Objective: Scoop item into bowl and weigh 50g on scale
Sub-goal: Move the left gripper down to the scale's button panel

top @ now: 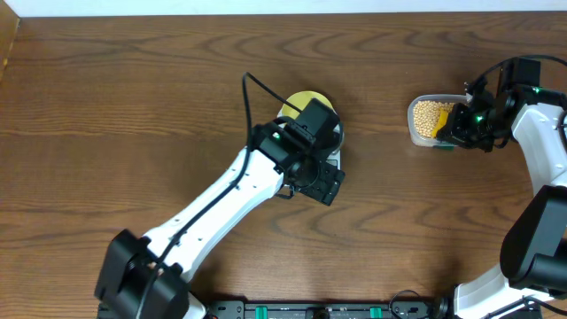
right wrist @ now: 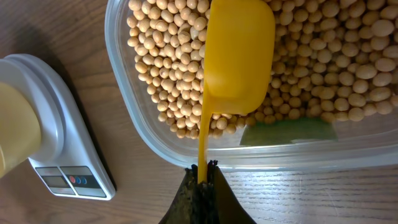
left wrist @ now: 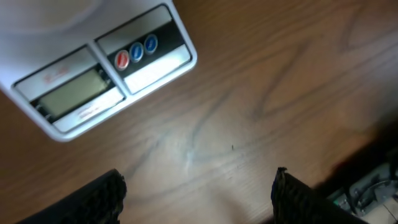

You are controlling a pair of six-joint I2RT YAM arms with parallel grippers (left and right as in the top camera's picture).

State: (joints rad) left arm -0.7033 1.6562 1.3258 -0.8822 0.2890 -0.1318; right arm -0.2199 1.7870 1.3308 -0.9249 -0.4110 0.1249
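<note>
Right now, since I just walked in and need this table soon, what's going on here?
The right tool is shut on the handle of a yellow scoop, whose cup lies on the beans in the clear tub. The left tool hangs open over the table beside the scale, at its display end, holding nothing. The bowl sits on the scale.
</note>
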